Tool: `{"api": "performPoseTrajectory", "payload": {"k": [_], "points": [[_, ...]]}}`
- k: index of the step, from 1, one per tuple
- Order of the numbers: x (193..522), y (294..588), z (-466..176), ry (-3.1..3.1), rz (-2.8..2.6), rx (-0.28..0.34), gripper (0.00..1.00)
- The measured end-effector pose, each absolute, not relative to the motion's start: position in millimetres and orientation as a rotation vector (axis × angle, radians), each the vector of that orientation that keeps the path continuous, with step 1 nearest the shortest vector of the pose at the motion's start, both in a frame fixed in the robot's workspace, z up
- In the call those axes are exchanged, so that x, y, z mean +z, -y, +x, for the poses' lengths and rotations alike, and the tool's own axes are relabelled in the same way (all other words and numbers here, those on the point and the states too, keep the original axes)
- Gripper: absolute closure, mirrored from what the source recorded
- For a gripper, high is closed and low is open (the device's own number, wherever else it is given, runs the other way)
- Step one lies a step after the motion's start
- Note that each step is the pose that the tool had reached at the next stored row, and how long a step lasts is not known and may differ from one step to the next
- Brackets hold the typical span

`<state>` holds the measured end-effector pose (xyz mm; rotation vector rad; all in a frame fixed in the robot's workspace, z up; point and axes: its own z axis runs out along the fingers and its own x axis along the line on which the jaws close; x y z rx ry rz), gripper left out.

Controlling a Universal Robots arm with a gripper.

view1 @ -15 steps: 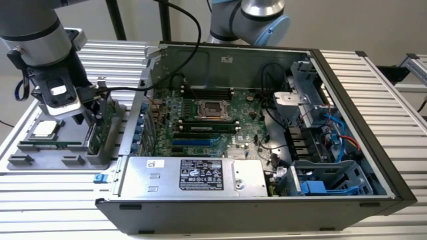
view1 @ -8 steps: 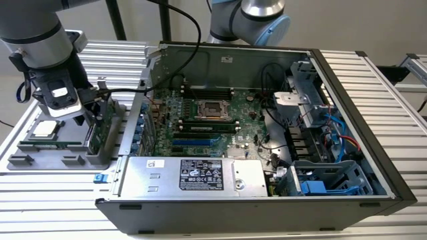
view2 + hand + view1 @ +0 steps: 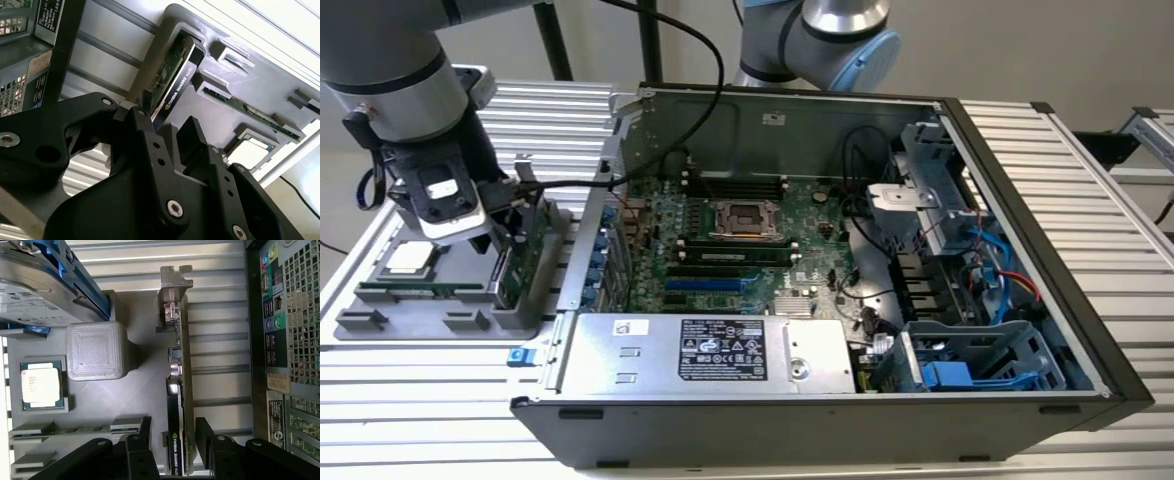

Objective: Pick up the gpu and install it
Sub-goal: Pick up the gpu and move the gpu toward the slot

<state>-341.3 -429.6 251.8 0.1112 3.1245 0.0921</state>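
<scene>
gpu [image 3: 520,270] standing on its long edge in a slot of the grey fixture tray [image 3: 400,325], at the exterior view's left of the open computer case [image 3: 1067,200], bracket end up in the first wrist view [image 3: 180,390]. Gripper [image 3: 172,427] low over the card, fingers [image 3: 204,436] spread, one on each side with a gap showing. Processor [image 3: 41,385] and hard drive [image 3: 35,295] lie in the same tray.

First wrist view: gpu [image 3: 180,370], one end cut off by the picture edge; hard drive [image 3: 35,285] likewise. Second wrist view: gpu end hidden behind a gripper finger [image 3: 147,150]. Exterior view: gpu's lower edge hidden in gray holder [image 3: 400,325].
</scene>
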Motion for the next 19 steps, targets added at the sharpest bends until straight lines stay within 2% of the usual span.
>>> {"api": "performPoseTrajectory", "payload": {"k": [19], "points": [[239,430,-341,-3.125,0.111,0.092,0.00]]}}
